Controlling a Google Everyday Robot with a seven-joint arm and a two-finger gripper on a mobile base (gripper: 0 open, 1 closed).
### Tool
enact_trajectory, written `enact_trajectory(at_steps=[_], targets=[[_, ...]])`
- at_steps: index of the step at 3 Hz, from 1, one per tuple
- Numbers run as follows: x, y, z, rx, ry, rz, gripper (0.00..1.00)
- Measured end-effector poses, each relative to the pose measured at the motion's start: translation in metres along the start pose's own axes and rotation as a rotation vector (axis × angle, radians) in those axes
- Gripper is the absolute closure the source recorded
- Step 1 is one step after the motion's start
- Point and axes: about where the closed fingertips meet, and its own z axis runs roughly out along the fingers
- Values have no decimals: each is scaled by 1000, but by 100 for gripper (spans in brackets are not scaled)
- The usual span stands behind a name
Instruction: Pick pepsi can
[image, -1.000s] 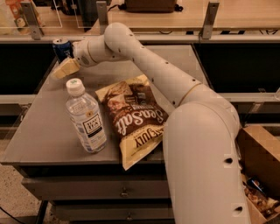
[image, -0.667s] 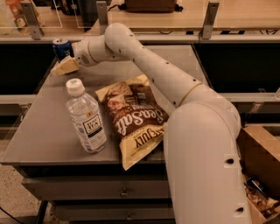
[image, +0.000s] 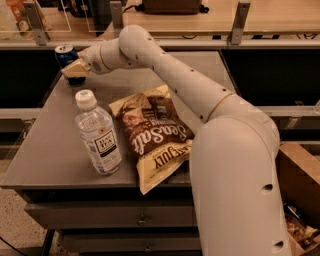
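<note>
The pepsi can (image: 64, 53) is a small dark-blue can with a silver top. It stands upright at the far left corner of the grey table (image: 55, 145). My gripper (image: 75, 70) is at the end of the white arm (image: 165, 65), which reaches across the table from the right. The gripper has its fingers around the can, right against it, and hides the can's middle.
A clear plastic water bottle with a white cap (image: 98, 135) stands at the front left of the table. A brown chip bag (image: 152, 132) lies beside it in the middle. A cardboard box (image: 300, 200) sits on the floor to the right.
The gripper has moved a little farther back and right, closer to the can. The bottle and bag have not moved, but the can has shifted a little to the left.
</note>
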Motion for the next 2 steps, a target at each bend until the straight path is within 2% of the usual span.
enact_trajectory(at_steps=[1,2], targets=[[-2,-1,-2,8,-2,-1,58],[-14,-1,-9,-6,-6,-8,61]])
